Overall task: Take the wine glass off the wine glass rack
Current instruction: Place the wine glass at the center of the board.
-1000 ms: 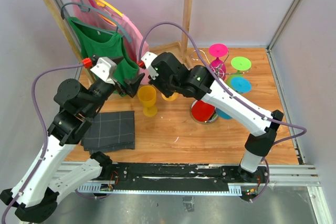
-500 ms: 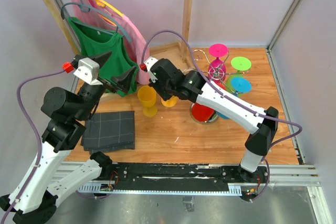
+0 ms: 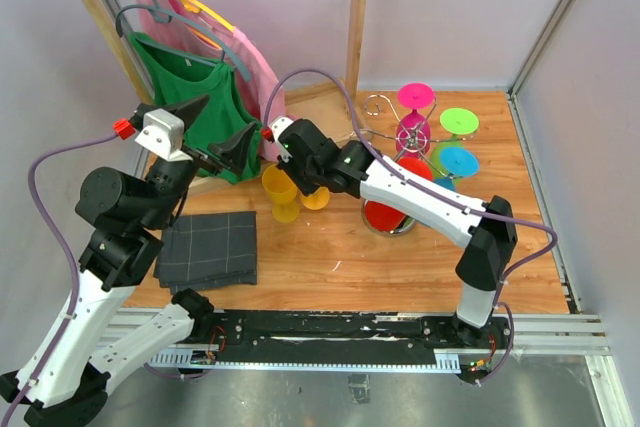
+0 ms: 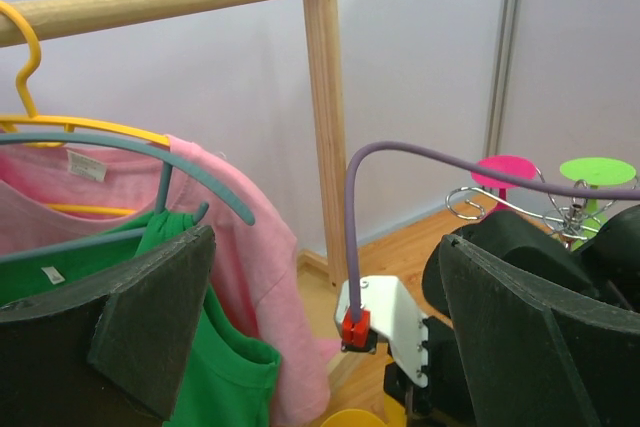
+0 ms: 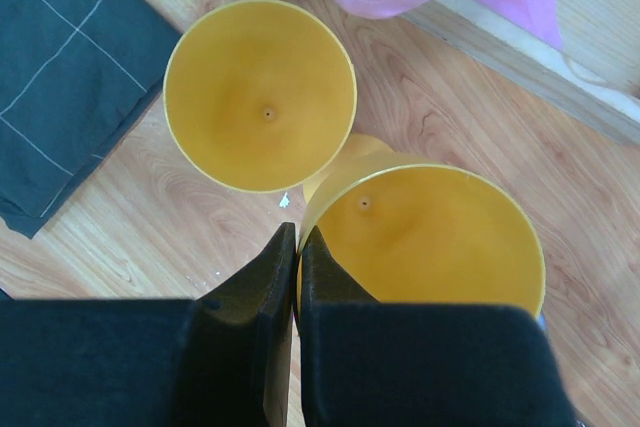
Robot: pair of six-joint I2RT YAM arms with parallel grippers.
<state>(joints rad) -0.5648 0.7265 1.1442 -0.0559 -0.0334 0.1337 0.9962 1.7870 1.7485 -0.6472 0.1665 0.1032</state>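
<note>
Top view: your right claw point(image 3: 305, 187) is clenched on the rim of a yellow wine glass point(image 3: 318, 199). Over the last second it has carried that glass a little further left. The glass now sits well clear of the wine glass rack point(image 3: 377, 105), whose chrome hooks stand far right with pink, green, blue and red glasses around them. The held glass is now just beside a second yellow glass point(image 3: 281, 190) standing on the tabletop point(image 3: 330, 257). Your left claw point(image 3: 215, 132) has pulled back up and to the left, away from both yellow glasses. It hangs spread wide and empty in front of the green shirt point(image 3: 185, 67).

Left wrist view: the two dark fingers gape apart with nothing between them. Beyond them you see the wooden clothes rack point(image 4: 325, 97), a pink shirt point(image 4: 250, 247), and the chrome hooks far right.

Right wrist view: looking straight down, the fingers are pinched shut on the near rim of the held glass, which is upright. The second glass lies up and to the left, and the two rims are close but apart. A dark cloth point(image 5: 60, 77) lies at the left edge.

By my reading, the glass is already off the rack, and what remains is to set it down and let go. You cannot tell from here whether its foot touches the tabletop.
</note>
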